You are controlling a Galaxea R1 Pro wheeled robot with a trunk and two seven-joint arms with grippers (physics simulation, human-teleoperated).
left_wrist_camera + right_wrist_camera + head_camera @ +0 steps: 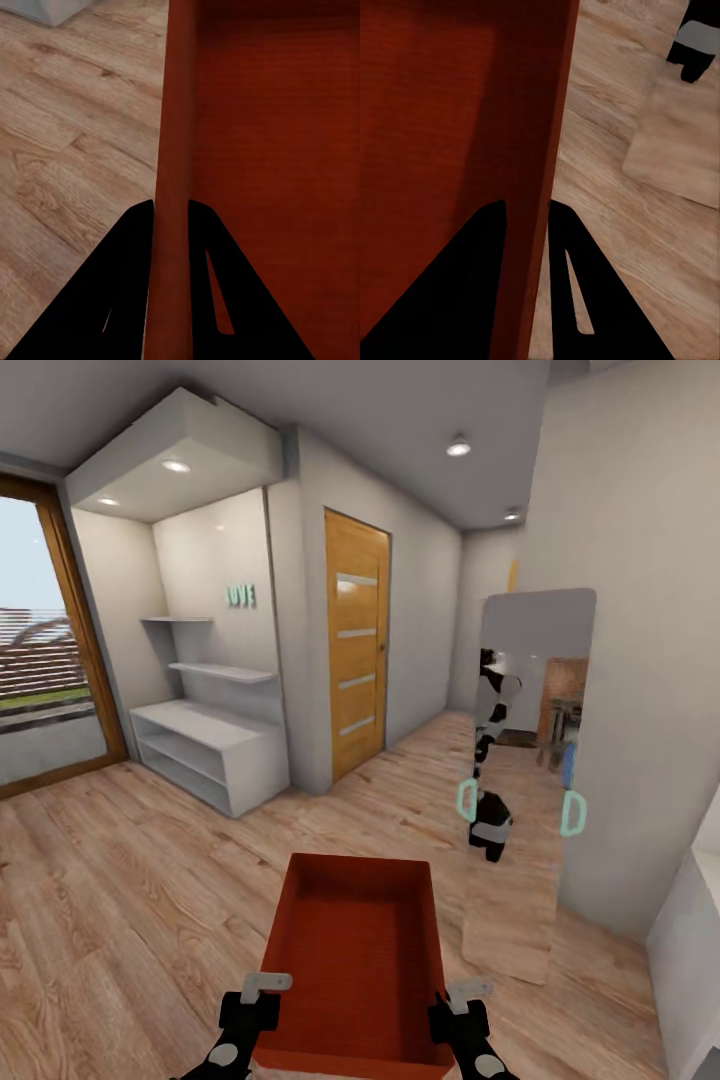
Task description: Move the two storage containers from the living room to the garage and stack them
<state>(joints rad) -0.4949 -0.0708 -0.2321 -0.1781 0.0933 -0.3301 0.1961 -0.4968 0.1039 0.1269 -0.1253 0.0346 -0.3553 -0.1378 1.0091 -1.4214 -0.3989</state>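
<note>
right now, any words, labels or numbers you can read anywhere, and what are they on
"LOVE": teal letters on the white wall above the shelves; blurred, so this is the likely reading.
The storage container, held at its side walls by the left gripper and right gripper, shows no lettering, nor does the door or the mirror.

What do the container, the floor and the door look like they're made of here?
Container: thin, matte orange-red walls with faint fine grain streaks, probably red-stained wood. Floor: light wood planks, with visible grain, knots and seams. Door: orange-toned wood with a vertical grain look, set with pale frosted horizontal strips, likely glass.
</note>
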